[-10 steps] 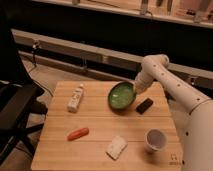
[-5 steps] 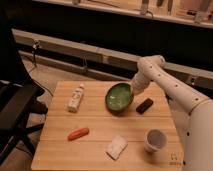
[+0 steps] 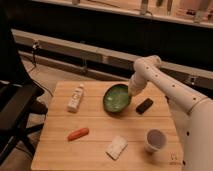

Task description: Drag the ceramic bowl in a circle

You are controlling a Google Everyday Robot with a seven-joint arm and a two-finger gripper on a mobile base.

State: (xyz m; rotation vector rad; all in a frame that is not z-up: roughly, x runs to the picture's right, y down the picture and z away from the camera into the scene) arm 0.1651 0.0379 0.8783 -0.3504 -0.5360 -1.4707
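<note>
The ceramic bowl is round, shallow and glossy green with a dark rim. It is held above the wooden table a little right of centre, toward the far side. My gripper comes down from the white arm at the bowl's right rim and touches it there. The bowl looks slightly tipped toward me.
A white bottle lies at the left. An orange carrot-like item lies front left. A white packet lies at the front. A small white cup stands front right. A black object lies right of the bowl. A black chair stands left.
The bowl has moved left and slightly toward me above the table, with the gripper moving along at its right rim.
</note>
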